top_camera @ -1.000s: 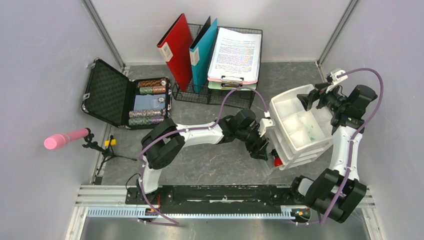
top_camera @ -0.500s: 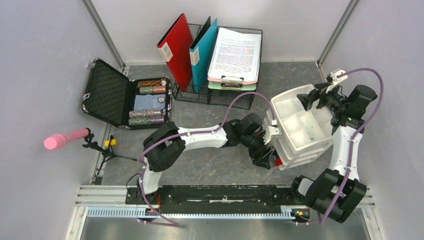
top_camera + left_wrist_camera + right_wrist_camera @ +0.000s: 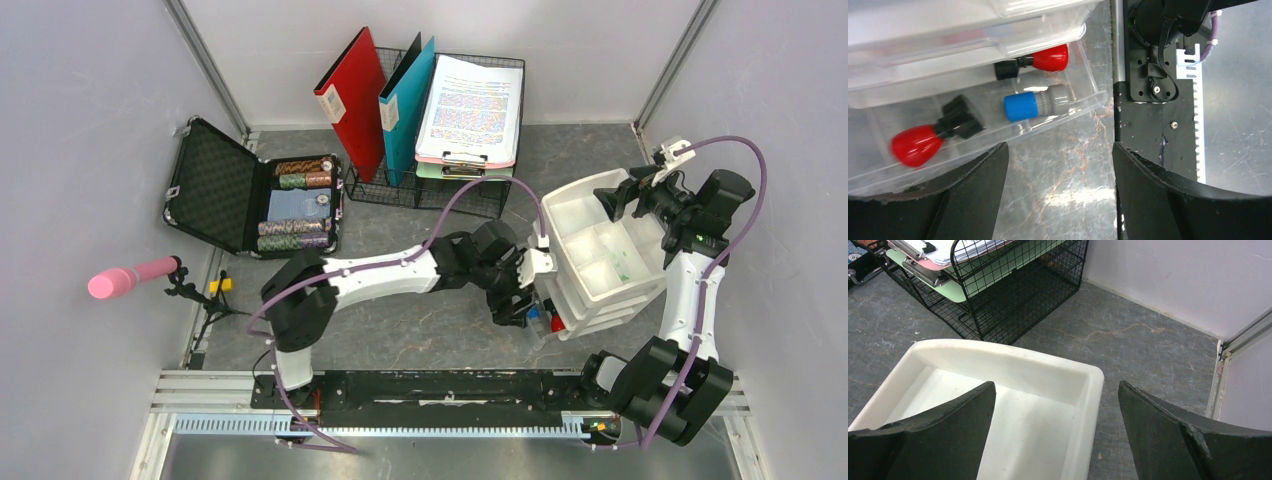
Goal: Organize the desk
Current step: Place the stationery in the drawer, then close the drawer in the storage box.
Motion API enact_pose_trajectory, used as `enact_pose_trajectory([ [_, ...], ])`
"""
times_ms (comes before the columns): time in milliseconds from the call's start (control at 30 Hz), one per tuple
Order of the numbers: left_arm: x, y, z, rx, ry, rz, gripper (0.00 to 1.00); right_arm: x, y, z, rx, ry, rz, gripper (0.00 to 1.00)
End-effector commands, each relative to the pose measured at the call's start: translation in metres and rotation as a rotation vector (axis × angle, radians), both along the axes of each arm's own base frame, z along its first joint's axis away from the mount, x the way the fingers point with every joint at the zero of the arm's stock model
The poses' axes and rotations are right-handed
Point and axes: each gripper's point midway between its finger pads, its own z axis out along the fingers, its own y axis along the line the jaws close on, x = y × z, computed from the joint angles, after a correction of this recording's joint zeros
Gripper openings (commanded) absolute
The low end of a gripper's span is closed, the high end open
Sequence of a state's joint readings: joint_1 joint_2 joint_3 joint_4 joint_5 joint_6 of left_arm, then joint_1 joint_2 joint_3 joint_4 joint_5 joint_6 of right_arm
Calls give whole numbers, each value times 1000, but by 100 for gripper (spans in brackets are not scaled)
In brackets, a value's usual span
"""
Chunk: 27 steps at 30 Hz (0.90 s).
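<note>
The desk (image 3: 420,330) is a dark-grey stone-look top. At its right stands a white drawer organizer (image 3: 600,265). Its lowest clear drawer (image 3: 1088,85) sticks out and holds two red-capped pieces (image 3: 1050,57) (image 3: 915,145) and a blue-capped grey piece (image 3: 1020,106). My left gripper (image 3: 522,308) (image 3: 1059,165) hovers open just in front of that drawer's corner, with only bare desk between its fingers. My right gripper (image 3: 612,197) (image 3: 1057,390) is open above the far corner of the organizer's empty white top tray (image 3: 998,360), holding nothing.
A black wire rack (image 3: 440,185) at the back holds a red folder (image 3: 352,95), a teal folder (image 3: 405,100) and a clipboard with papers (image 3: 470,110). An open black case (image 3: 215,185) with chips sits far left. A pink microphone (image 3: 130,278) stands on a small tripod. The rail (image 3: 430,390) runs along the near edge.
My left gripper slid toward the drawer's front, then drew back slightly left and opened a little more. The blue-capped piece now shows from above. The right arm has not moved.
</note>
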<state>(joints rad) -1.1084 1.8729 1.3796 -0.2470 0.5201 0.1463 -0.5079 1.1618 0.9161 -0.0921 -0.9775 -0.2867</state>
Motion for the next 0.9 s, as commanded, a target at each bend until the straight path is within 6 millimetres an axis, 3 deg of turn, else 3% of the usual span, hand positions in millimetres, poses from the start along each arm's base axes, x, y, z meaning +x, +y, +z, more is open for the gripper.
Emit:
enact_pose_trajectory([
  [0,16,24,30,-21,-209,3,82,-30,5,-95,156,367,-61,98],
  [133,33,41,4,-2,-191,156,83,-30,4,-96,158,372,-63,98],
  [367,53,33,-45,-7,-152,328,81,-30,3,-99,156,377,-71,98],
  [533,72,18,-56,-1,-141,425,81,-30,3,-101,158,381,-73,98],
  [700,67,3,-73,26,-9,473,81,-30,4,-101,164,384,-65,98],
  [867,71,-11,-75,40,22,486,81,-30,4,-101,159,378,-63,98],
])
